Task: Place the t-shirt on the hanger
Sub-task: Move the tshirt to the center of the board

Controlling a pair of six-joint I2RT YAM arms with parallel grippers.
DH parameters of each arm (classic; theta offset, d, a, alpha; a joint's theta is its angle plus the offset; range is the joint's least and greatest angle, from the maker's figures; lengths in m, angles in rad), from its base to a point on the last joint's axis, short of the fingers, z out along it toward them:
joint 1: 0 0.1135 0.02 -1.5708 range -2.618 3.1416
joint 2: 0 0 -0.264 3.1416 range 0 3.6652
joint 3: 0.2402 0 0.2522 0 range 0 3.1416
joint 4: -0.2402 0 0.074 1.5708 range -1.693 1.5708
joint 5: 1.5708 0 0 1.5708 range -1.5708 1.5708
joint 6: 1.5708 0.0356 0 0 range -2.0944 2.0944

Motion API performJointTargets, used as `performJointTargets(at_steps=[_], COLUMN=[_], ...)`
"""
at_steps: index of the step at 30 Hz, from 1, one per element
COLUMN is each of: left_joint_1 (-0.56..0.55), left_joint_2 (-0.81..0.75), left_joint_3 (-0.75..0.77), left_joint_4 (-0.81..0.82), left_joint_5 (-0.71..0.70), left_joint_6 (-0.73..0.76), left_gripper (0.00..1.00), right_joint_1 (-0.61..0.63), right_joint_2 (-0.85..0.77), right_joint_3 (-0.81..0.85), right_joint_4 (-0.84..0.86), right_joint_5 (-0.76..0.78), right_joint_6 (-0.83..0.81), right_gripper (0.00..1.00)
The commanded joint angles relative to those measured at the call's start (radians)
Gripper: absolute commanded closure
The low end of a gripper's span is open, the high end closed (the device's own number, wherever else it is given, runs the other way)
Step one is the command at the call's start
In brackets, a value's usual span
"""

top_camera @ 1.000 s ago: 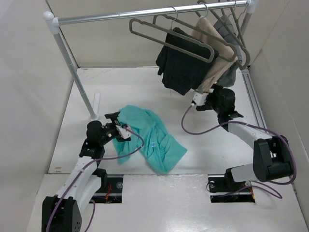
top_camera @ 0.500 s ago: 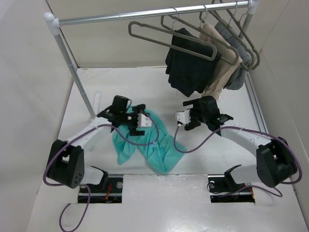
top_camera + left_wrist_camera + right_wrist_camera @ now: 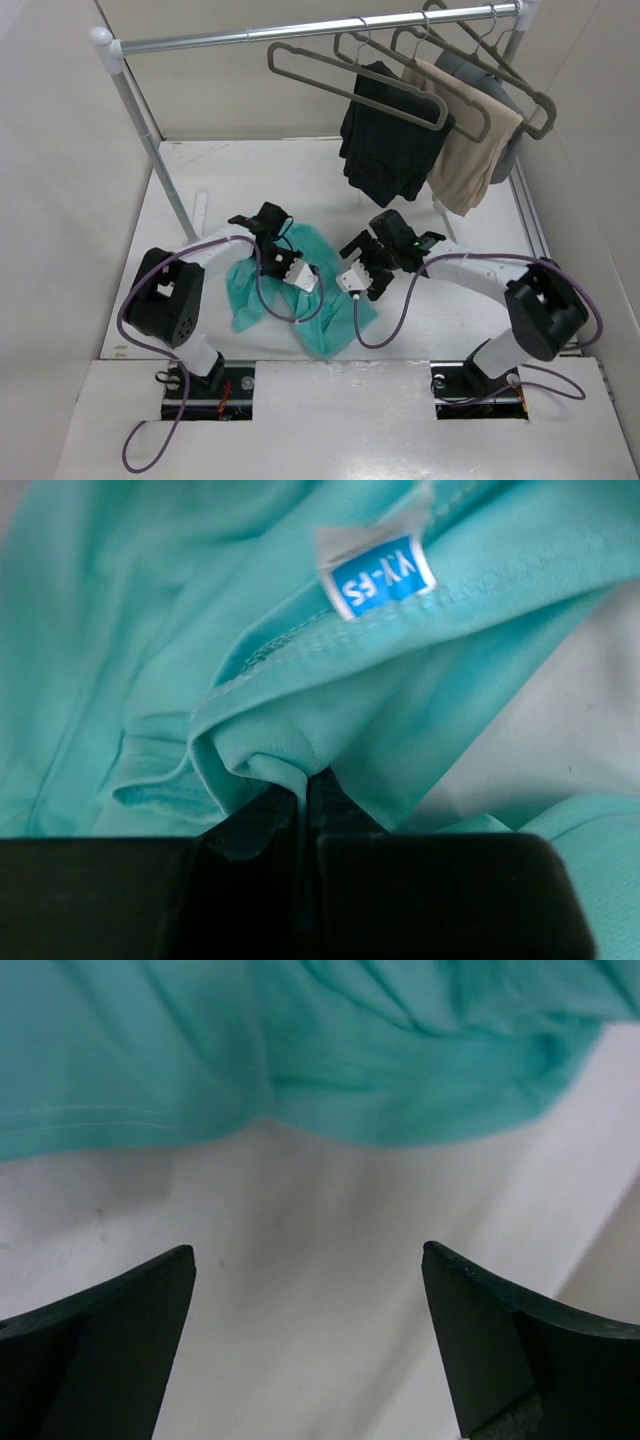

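The t-shirt (image 3: 330, 330) lies crumpled on the tabletop (image 3: 250, 180), near the middle, between the 2 arms. The left jaws are pinched tight on a fold of its stitched edge, just beside the white-and-blue label (image 3: 380, 575). The right jaws stand wide apart, holding nothing, over bare tabletop beside the shirt's right edge. The hanger (image 3: 271, 60) hangs leftmost on the far rail (image 3: 200, 38).
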State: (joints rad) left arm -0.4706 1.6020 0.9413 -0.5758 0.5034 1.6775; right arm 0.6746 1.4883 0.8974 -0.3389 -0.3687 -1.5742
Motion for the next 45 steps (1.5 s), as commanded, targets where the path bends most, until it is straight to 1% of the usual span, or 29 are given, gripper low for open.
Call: performJointTargets(at_steps=[1, 4, 6, 8, 9, 10, 12, 13, 14, 16, 17, 18, 19, 20, 21, 24, 25, 26, 27, 28, 29, 30, 33, 36, 39, 40, 42, 44, 45], left_joint_1=[0.053, 0.078, 0.095, 0.095, 0.095, 0.095, 0.104, 0.104, 0.104, 0.104, 0.104, 0.104, 0.104, 0.104, 0.104, 0.104, 0.104, 0.104, 0.104, 0.104, 0.104, 0.104, 0.104, 0.104, 0.104, 0.104, 0.104, 0.104, 0.104], left_joint_2=[-0.049, -0.115, -0.16, -0.194, -0.211, -0.258, -0.324, -0.364, -0.458, -0.56, -0.665, -0.716, -0.761, -0.836, -0.864, -0.893, -0.871, -0.849, -0.794, -0.763, -0.733, -0.703, -0.601, -0.591, -0.686, -0.686, -0.761, -0.801, -0.829], left_joint_3=[0.07, 0.07, 0.039, -0.018, -0.036, -0.077, -0.125, -0.154, -0.226, -0.313, -0.408, -0.45, -0.484, -0.508, -0.525, -0.503, -0.486, -0.467, -0.448, -0.409, -0.392, -0.378, -0.331, -0.318, -0.369, -0.386, -0.432, -0.443, -0.455], left_joint_4=[-0.122, -0.122, -0.11, -0.072, -0.061, -0.033, -0.003, 0.01, 0.023, 0.014, 0.014, 0.014, 0.039, 0.06, 0.106, 0.198, 0.215, 0.229, 0.238, 0.238, 0.247, 0.248, 0.306, 0.315, 0.404, 0.404, 0.441, 0.421, 0.366], left_joint_5=[0.071, 0.15, 0.162, 0.162, 0.173, 0.173, 0.198, 0.198, 0.198, 0.152, 0.127, 0.091, 0.09, 0.09, 0.105, 0.165, 0.187, 0.187, 0.201, 0.21, 0.21, 0.21, 0.146, 0.103, 0.075, 0.075, 0.058, 0.044, 0.034], left_joint_6=[0.039, -0.028, -0.051, -0.074, -0.09, -0.105, -0.139, -0.139, -0.122, 0.008, 0.137, 0.164, 0.165, 0.131, 0.035, -0.177, -0.315, -0.379, -0.433, -0.471, -0.502, -0.563, -0.689, -0.702, -0.734, -0.745, -0.766, -0.766, -0.744], left_gripper=[1.0, 1.0, 1.0, 1.0, 1.0, 1.0, 1.0, 1.0, 1.0, 0.84, 0.59, 0.48, 0.38, 0.31, 0.23, 0.2, 0.2, 0.2, 0.22, 0.23, 0.23, 0.25, 0.31, 0.32, 0.31, 0.29, 0.27, 0.26, 0.26], right_joint_1=[0.031, 0.062, 0.071, 0.071, 0.082, 0.082, 0.082, 0.082, 0.082, 0.048, 0.034, 0.022, 0.007, -0.027, -0.046, -0.111, -0.122, -0.122, -0.122, -0.122, -0.113, -0.103, -0.058, -0.024, 0.051, 0.051, 0.071, 0.071, 0.071], right_joint_2=[0.087, 0.188, 0.265, 0.303, 0.319, 0.34, 0.349, 0.363, 0.363, 0.372, 0.372, 0.372, 0.359, 0.334, 0.32, 0.233, 0.209, 0.184, 0.143, 0.127, 0.116, 0.116, 0.107, 0.107, 0.166, 0.167, 0.252, 0.344, 0.374], right_joint_3=[0.067, 0.126, 0.173, 0.23, 0.242, 0.256, 0.265, 0.265, 0.265, 0.265, 0.265, 0.265, 0.265, 0.25, 0.241, 0.209, 0.198, 0.186, 0.176, 0.167, 0.158, 0.158, 0.218, 0.311, 0.438, 0.439, 0.535, 0.601, 0.656], right_joint_4=[-0.155, -0.178, -0.236, -0.264, -0.264, -0.264, -0.264, -0.264, -0.255, -0.22, -0.219, -0.2, -0.157, -0.137, -0.12, -0.039, -0.019, 0.015, 0.026, 0.026, 0.026, 0.0, -0.06, -0.069, -0.031, -0.031, -0.031, -0.07, -0.087], right_joint_5=[-0.111, -0.154, -0.165, -0.177, -0.177, -0.188, -0.188, -0.188, -0.174, -0.138, -0.138, -0.109, -0.108, -0.096, -0.084, -0.045, -0.018, -0.018, -0.018, -0.033, -0.07, -0.07, -0.07, -0.047, -0.079, -0.097, -0.128, -0.229, -0.266], right_joint_6=[-0.138, -0.17, -0.188, -0.198, -0.198, -0.198, -0.188, -0.176, -0.141, -0.072, -0.043, -0.02, -0.003, 0.02, 0.067, 0.153, 0.167, 0.167, 0.167, 0.154, 0.137, 0.12, 0.1, 0.079, 0.033, 0.033, 0.033, 0.033, 0.033], right_gripper=[0.02, 0.06, 0.2, 0.39, 0.53, 0.62, 0.74, 0.89, 1.0, 1.0, 1.0, 1.0, 1.0, 1.0, 1.0, 1.0, 1.0, 1.0, 0.89, 0.69, 0.4, 0.03, 0.0, 0.0, 0.0, 0.0, 0.0, 0.0, 0.0])
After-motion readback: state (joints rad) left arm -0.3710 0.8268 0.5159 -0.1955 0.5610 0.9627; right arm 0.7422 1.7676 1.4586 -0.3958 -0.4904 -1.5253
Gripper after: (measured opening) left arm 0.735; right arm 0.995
